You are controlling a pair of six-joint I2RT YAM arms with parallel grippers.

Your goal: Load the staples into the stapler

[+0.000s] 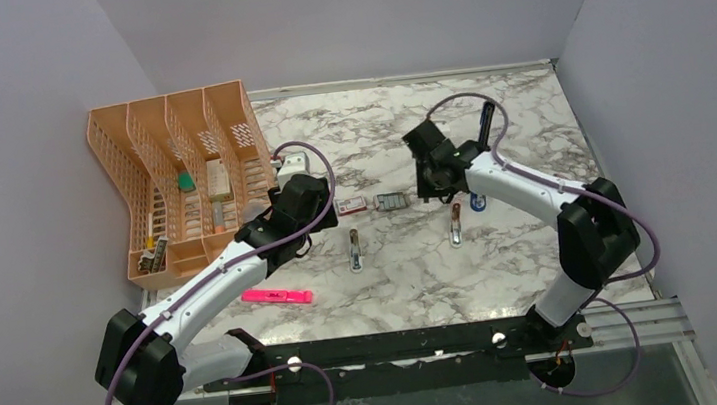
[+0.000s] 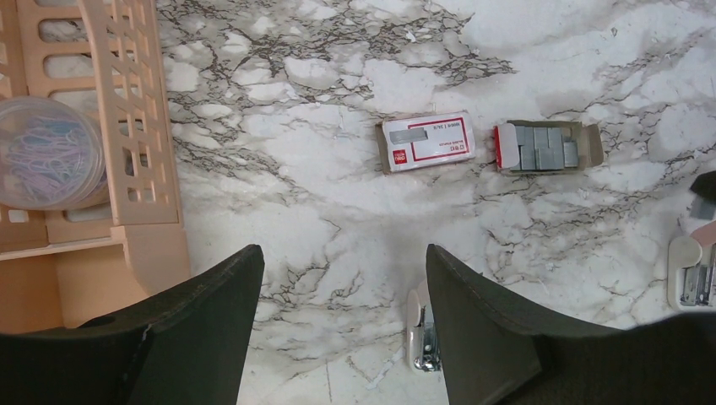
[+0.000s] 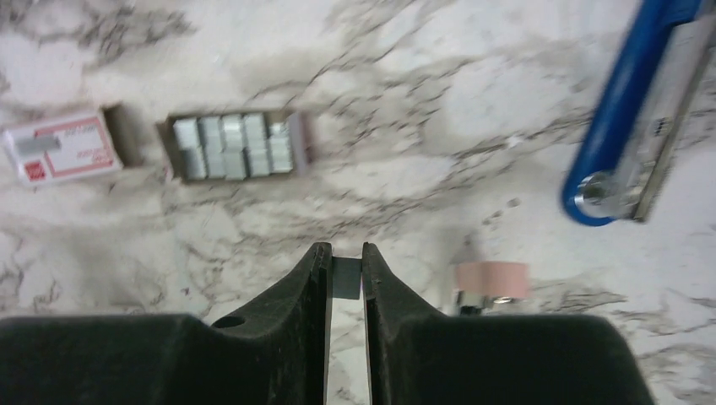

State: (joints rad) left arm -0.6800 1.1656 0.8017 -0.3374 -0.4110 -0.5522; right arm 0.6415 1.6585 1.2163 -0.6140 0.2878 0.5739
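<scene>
Your right gripper [image 3: 344, 253] is pinching a small grey staple strip [image 3: 346, 278] between its nearly closed fingertips, and it is hovering over the marble table [image 3: 439, 93]. The rest of the staples [image 3: 236, 145] are sitting in their little open cardboard tray ahead and to the left of those fingertips. The red-and-white staple box [image 3: 61, 148] is lying just beside the tray on its left. The blue stapler [image 3: 629, 110] is lying at an angle at the upper right of the right wrist view, well apart from the tray, and a silvery channel is showing along its blue body. A small peach-pink piece [image 3: 492, 281] is resting on the table just to the right of your right fingers. Your left gripper [image 2: 342, 253] is standing wide open and holding nothing, with the box and tray lying ahead of it. A small white-based stapler is lying on the table well below its spread fingers [image 2: 203, 325], partly hidden by the right one. To the left, a peach plastic desk organiser [image 2: 139, 126] is standing on the table, and a clear jar of coloured paper clips [image 2: 46, 152] is sitting inside it. In the overhead view, a bright pink highlighter [image 1: 277, 296] is lying near the left arm, well away from the staples.
</scene>
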